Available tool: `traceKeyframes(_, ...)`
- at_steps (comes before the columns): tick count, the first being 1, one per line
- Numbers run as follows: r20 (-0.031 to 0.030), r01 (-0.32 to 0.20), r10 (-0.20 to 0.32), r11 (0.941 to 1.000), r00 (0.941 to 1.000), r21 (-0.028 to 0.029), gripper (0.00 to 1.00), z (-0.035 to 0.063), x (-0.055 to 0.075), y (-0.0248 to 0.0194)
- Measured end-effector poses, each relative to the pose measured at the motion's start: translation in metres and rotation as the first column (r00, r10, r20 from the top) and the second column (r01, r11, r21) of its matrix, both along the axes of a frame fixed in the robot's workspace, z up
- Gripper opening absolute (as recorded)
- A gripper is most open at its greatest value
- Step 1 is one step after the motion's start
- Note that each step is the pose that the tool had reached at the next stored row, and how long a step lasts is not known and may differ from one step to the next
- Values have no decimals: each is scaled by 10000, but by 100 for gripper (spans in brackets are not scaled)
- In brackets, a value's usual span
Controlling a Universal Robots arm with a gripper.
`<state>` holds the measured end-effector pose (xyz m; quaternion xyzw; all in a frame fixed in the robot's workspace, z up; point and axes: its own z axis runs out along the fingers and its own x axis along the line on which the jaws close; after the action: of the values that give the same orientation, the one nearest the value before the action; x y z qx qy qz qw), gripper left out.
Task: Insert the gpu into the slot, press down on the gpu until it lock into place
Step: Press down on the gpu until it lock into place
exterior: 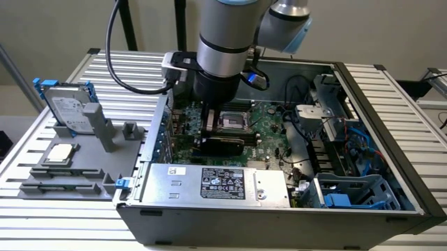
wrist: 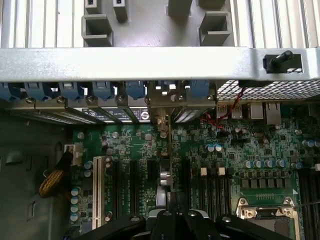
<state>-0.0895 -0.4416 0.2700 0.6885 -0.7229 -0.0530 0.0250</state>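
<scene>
**Card seated upright in the case under closed gripper**

Inside the open computer case (exterior: 363,78), the arm reaches down over the green motherboard (exterior: 269,128). The gripper (wrist: 175,220) is closed over the top edge of the thin black card (wrist: 167,170), which stands edge-on among the long slots.

The open PC case (exterior: 391,157) sits on the counter (exterior: 56,230), with the parts tray (exterior: 77,157) just off to the exterior view's left. Inside, the power supply (exterior: 216,183) runs along the near wall, motherboard (exterior: 269,123) behind it, drive cage (exterior: 349,191) near right. The gpu (exterior: 223,144) stands on the motherboard just in front of the CPU socket (exterior: 233,121), right under the claw (exterior: 209,125).
</scene>
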Motion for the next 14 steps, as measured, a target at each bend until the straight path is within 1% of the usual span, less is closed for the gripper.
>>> traceKeyframes(1,5,0,0,10000,10000,-3,11,-10,-2,0)
traceKeyframes(2,18,1,-1,10000,10000,10,11,-25,-4,2)
traceKeyframes(5,18,-1,1,10000,10000,-12,11,-40,-10,0)
traceKeyframes(7,22,0,0,10000,10000,-4,11,-38,-11,1)
traceKeyframes(8,34,2,-2,10000,10000,18,11,-17,-10,3)
traceKeyframes(9,35,2,-2,10000,10000,20,11,25,-11,3)
traceKeyframes(10,26,2,-2,10000,10000,3,11,79,-11,2)
traceKeyframes(11,25,1,-1,10000,10000,2,11,122,-11,1)
traceKeyframes(12,23,0,0,10000,10000,1,11,138,-15,1)
traceKeyframes(13,3,-2,2,10000,10000,-2,11,139,-25,1)
traceKeyframes(14,-32,-7,7,10000,10000,-11,11,139,-36,1)
